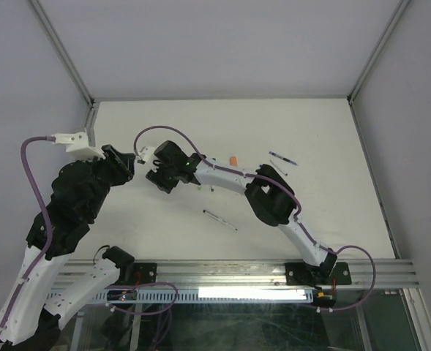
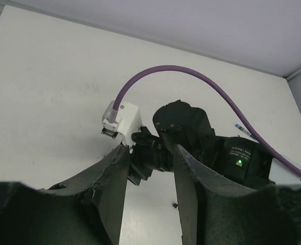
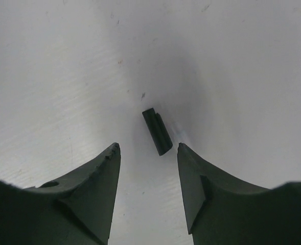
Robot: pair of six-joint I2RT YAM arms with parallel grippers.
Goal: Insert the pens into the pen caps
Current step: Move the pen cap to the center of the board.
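Note:
A short dark pen cap (image 3: 157, 131) lies on the white table just ahead of my right gripper (image 3: 148, 147). That gripper is open, and the cap sits beyond its fingertips, nearer the right finger and touching neither. My left gripper (image 2: 150, 149) is open with nothing held between its fingers, and it points at the right arm's wrist (image 2: 183, 130). From above, both grippers meet at the table's left middle (image 1: 140, 170). A thin white pen (image 1: 220, 219) lies mid-table. Two more pens (image 1: 282, 159) lie at the right, and an orange pen cap (image 1: 233, 159) lies behind the right arm.
The right arm (image 1: 270, 194) stretches diagonally across the middle of the table. Its purple cable (image 2: 191, 76) arcs above the wrist. White walls close in the table (image 1: 332, 212) at the back and on both sides. A tiny dark speck (image 2: 175, 205) lies on the table between my left fingers.

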